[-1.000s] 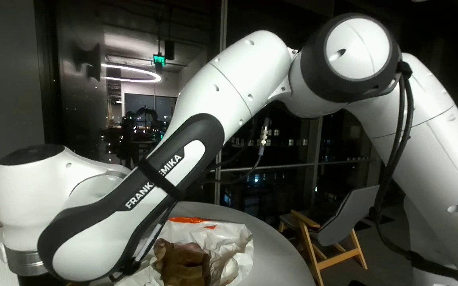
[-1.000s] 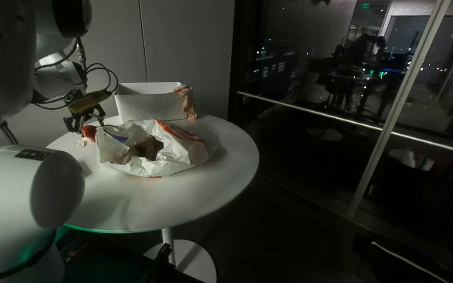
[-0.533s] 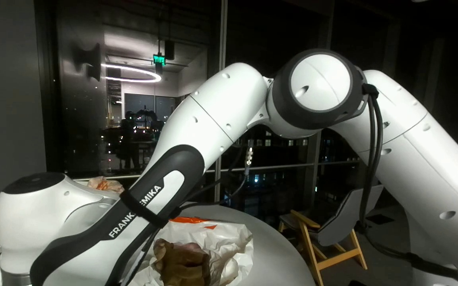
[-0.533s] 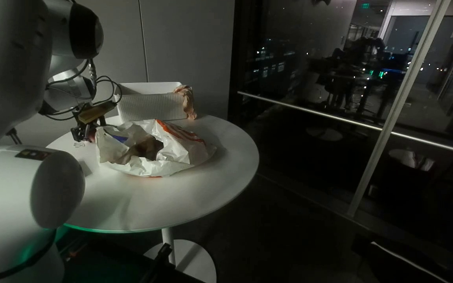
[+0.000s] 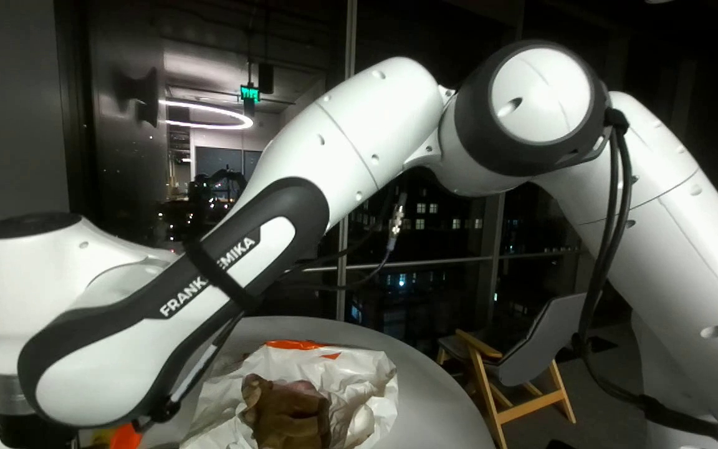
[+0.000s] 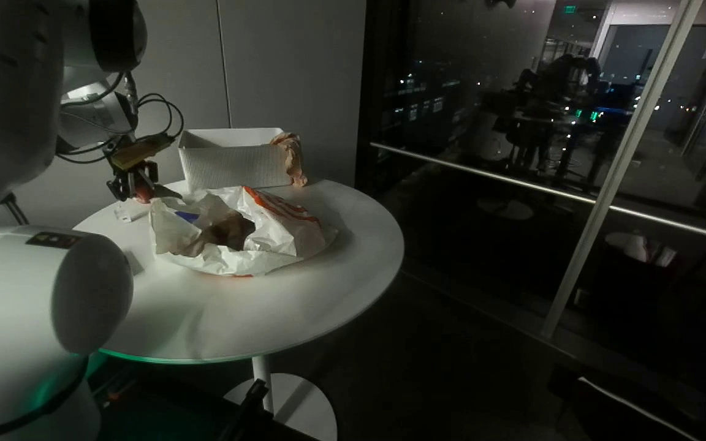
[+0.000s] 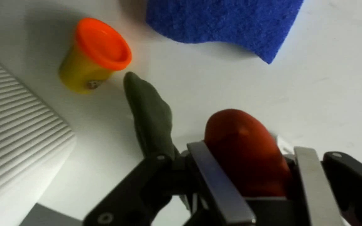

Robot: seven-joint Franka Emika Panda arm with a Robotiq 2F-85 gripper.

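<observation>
**Jaws pinch a rounded red thing over the tabletop**

The jaws are closed around a smooth, rounded red thing (image 7: 247,157), pinched between their pale pads (image 7: 220,185). In an exterior view it shows towards the left edge of the round white tabletop (image 6: 255,312), seemingly clear of the surface. A dark green, tapering thing (image 7: 152,116) runs alongside the jaws; whether it touches them is unclear. Its tip ends just beside a yellow tub (image 7: 96,56) with an orange lid. Near the tub lies a blue, felt-like piece (image 7: 228,18). A ribbed white bin (image 6: 236,166) stands by the tabletop's far edge in that exterior view, a crumpled tan piece (image 6: 292,158) draped over its rim. Between the bin and the near edge, a white plastic bag (image 6: 292,229) lies open with something brown (image 6: 230,231) inside.
</observation>
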